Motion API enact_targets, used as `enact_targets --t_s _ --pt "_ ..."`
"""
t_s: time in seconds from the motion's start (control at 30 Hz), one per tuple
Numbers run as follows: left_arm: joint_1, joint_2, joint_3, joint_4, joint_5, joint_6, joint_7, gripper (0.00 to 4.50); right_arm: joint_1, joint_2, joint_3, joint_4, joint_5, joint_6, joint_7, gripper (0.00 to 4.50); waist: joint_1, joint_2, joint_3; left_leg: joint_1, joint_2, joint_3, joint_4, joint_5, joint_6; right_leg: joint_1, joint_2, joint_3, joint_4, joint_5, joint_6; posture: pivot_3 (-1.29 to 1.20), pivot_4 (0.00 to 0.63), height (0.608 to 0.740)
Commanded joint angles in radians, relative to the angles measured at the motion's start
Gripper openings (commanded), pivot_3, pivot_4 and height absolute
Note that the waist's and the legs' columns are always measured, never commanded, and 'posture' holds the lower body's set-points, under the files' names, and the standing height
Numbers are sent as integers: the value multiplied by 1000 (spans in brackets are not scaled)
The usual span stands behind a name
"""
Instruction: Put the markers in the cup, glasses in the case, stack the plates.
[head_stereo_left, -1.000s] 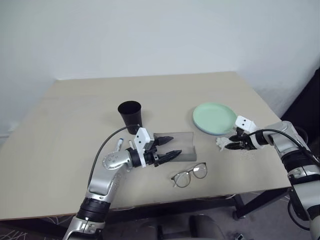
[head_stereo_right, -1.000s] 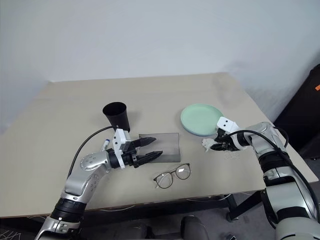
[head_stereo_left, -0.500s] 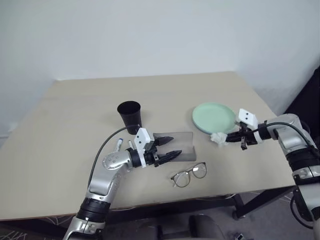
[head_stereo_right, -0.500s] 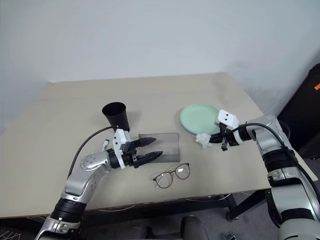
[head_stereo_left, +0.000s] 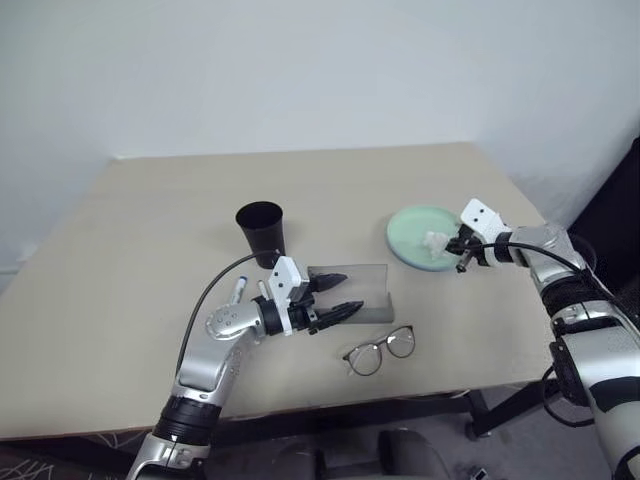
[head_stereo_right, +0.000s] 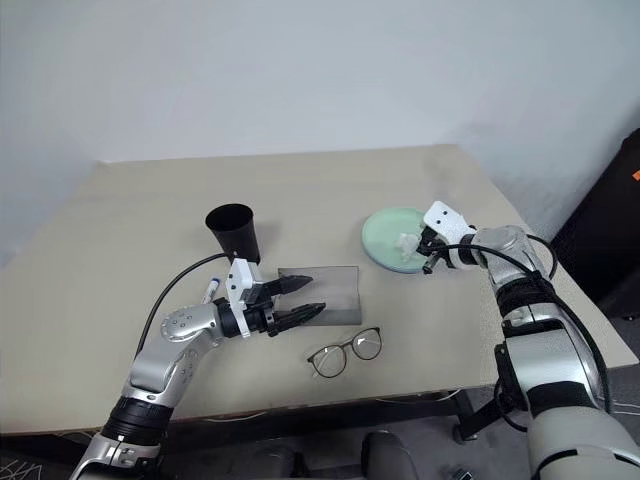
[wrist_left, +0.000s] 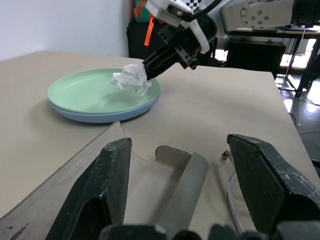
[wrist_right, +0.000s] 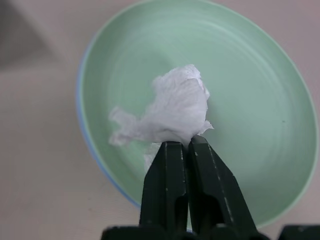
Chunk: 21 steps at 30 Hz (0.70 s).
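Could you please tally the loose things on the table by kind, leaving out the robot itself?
Round shallow plastic plates, mint green stacked on light blue: 2
Black tapered plastic cup: 1
White-barrelled markers beside the left arm: 2 visible
Grey rectangular case: 1
Round-lensed thin dark-framed glasses: 1
Crumpled white tissue, pinched in the right gripper over the plates: 1
Total: 8

tissue (wrist_right: 172, 115): small, white, crumpled, raised near the table's right edge
table (head_stereo_left: 150, 220): beige, rectangular top
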Motion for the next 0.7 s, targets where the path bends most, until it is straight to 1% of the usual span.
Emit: enact_targets --t_s 0.03,0.2,0.3,0.47,0.53,0.6,0.7 --pt "1 9 10 -36 0 -8 9 3223 -51 2 -22 30 0 -42 -8 1243 -1 0 0 0 0 0 0 0 0 0 0 0 0 0 0 0 0 740" --pt "14 13 9 -50 -3 -4 15 3223 -51 -3 -18 47 -12 -75 -7 2964 0 0 0 1 1 -1 0 0 0 1 1 1 0 0 0 0 0 740" --pt "14 15 6 -54 -5 -1 19 3223 -35 -27 -22 15 -8 -105 37 3964 0 1 0 1 1 -2 0 0 0 1 1 1 0 0 0 0 0 740" --pt "2 21 -1 -56 -12 29 9 3223 39 -84 -79 -123 57 -165 122 3964 0 1 0 1 1 -3 0 0 0 1 1 1 0 0 0 0 0 740" --pt "-19 27 -6 -53 -25 58 -6 3223 111 -110 -115 -227 141 -134 255 3964 2 1 0 1 1 -4 0 0 0 1 2 1 0 0 0 0 0 740" --pt "-31 33 -7 -55 -34 82 -18 3223 165 -126 -133 -312 187 -102 321 3964 1 1 0 1 1 -4 0 0 0 2 3 1 0 0 0 0 0 740" --pt "-73 56 -23 -52 -47 151 -60 3223 289 -147 -168 -482 286 -51 419 3964 1 1 0 1 2 -5 0 0 0 2 4 2 0 0 0 0 0 740"
